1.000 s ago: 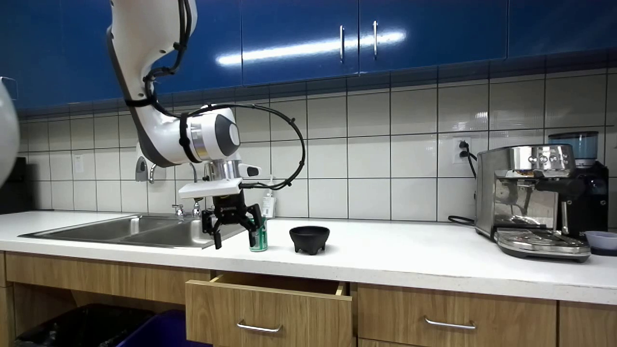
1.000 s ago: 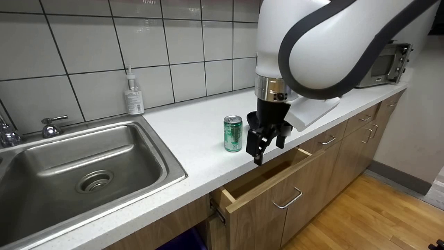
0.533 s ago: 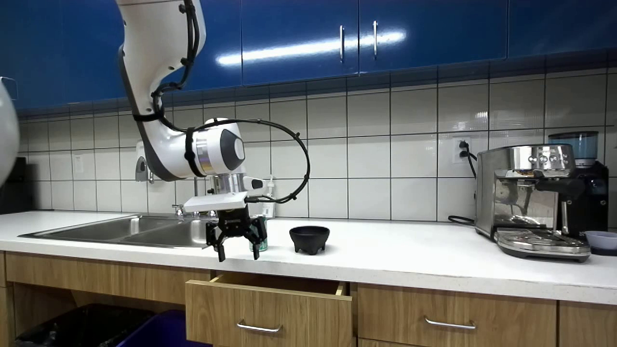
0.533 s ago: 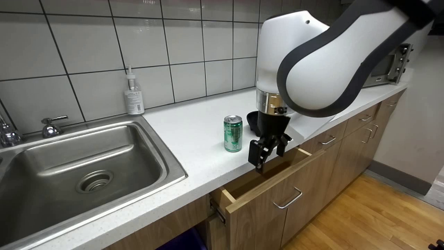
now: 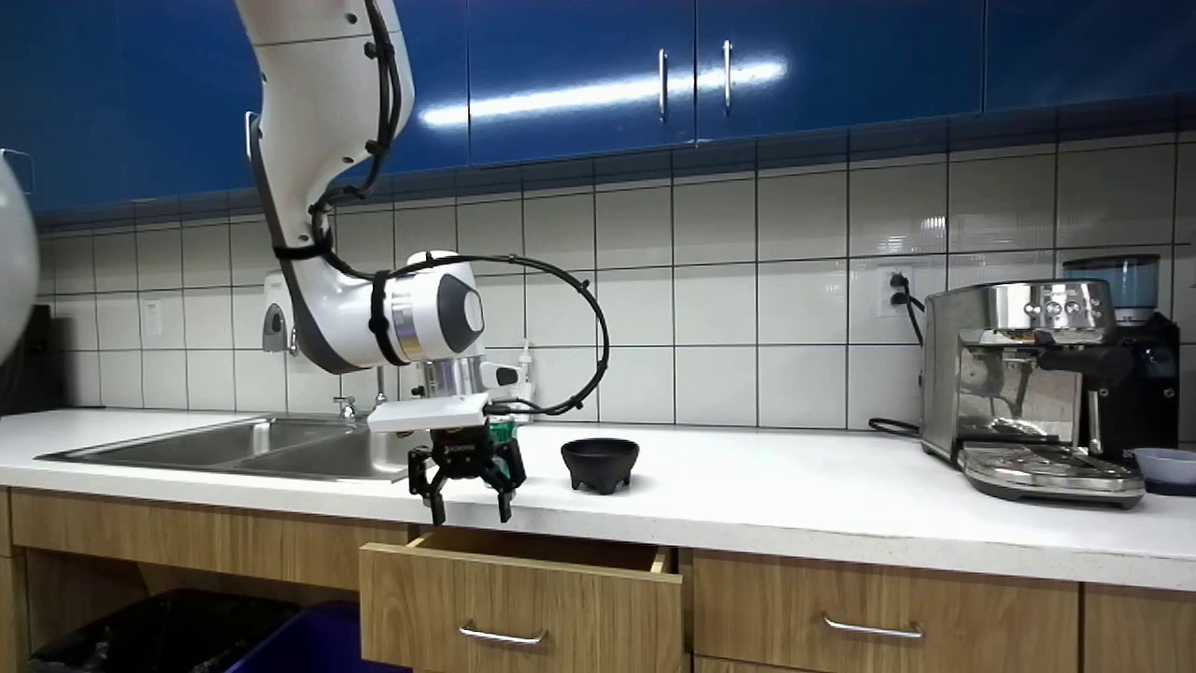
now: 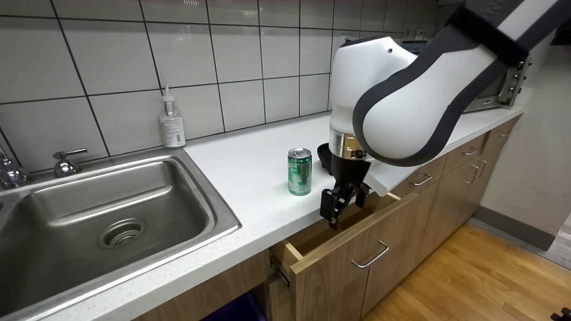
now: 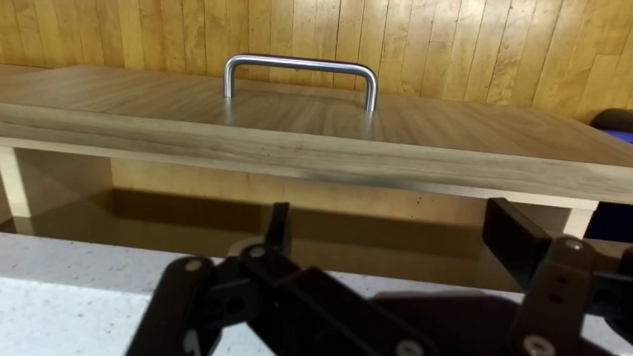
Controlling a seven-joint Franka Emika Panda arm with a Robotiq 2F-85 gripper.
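Empty and spread wide, the black articulated fingers (image 7: 514, 242) hover over the pulled-out light-brown wooden drawer (image 7: 277, 148), where careful work probably calls for keeping them clear of its front panel (image 5: 523, 598) and the speckled white counter (image 7: 64, 306) above it

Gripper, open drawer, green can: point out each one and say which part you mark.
Gripper (image 5: 472, 512): in an exterior view, midway between its parted fingertips.
Open drawer (image 7: 316, 154): in the wrist view, top edge of its front panel.
Green can (image 6: 299, 173): in an exterior view, middle of its printed side.
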